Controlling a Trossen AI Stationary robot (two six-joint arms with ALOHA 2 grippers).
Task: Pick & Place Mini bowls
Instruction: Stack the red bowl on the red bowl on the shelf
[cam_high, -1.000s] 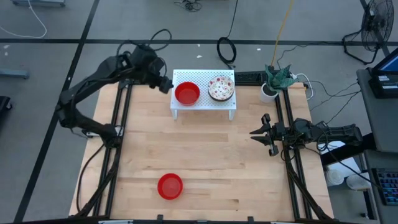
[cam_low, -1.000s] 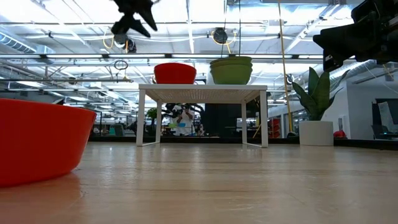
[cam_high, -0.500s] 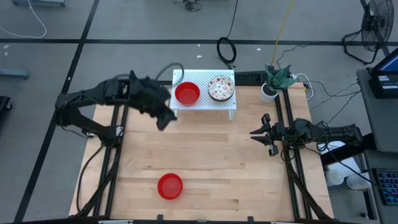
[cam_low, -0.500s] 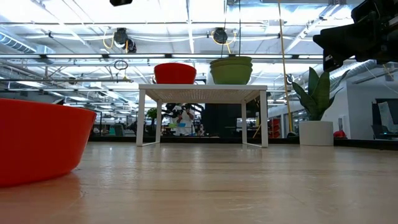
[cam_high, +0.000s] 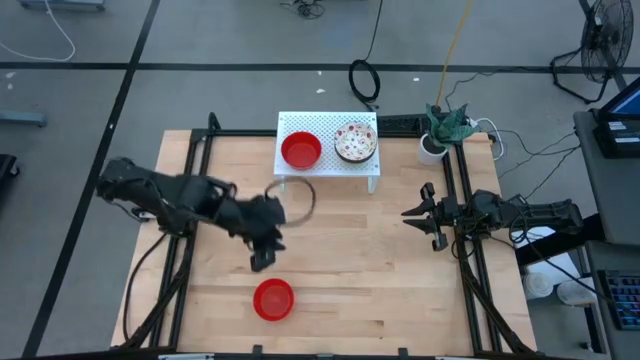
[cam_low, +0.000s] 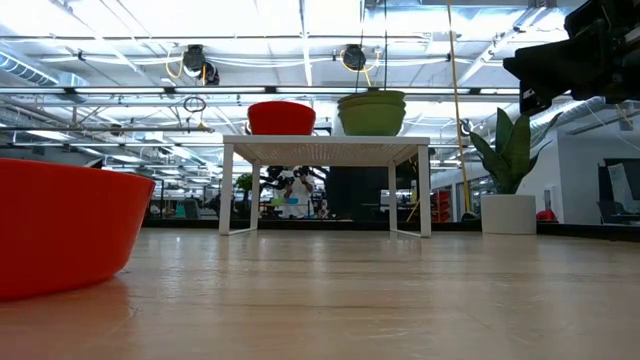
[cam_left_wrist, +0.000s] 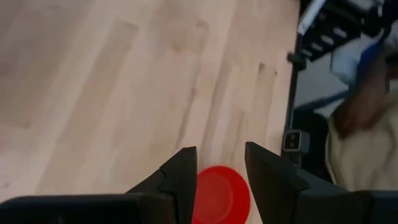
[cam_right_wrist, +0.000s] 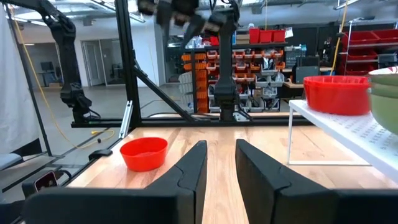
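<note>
Red and glossy, one mini bowl (cam_high: 273, 299) sits alone at the table's six o'clock edge, cut off in the low view. Directly above it, blurred, hangs the left gripper (cam_high: 262, 257), fingers parted and empty. Another red bowl (cam_high: 300, 150) and a speckled bowl (cam_high: 355, 141) rest on the white stand (cam_high: 327, 173) at twelve o'clock. At three o'clock waits the right gripper (cam_high: 415, 214), jaws apart, holding nothing.

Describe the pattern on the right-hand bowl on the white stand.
White with red speckled floral pattern, clearest in the high view.
</note>
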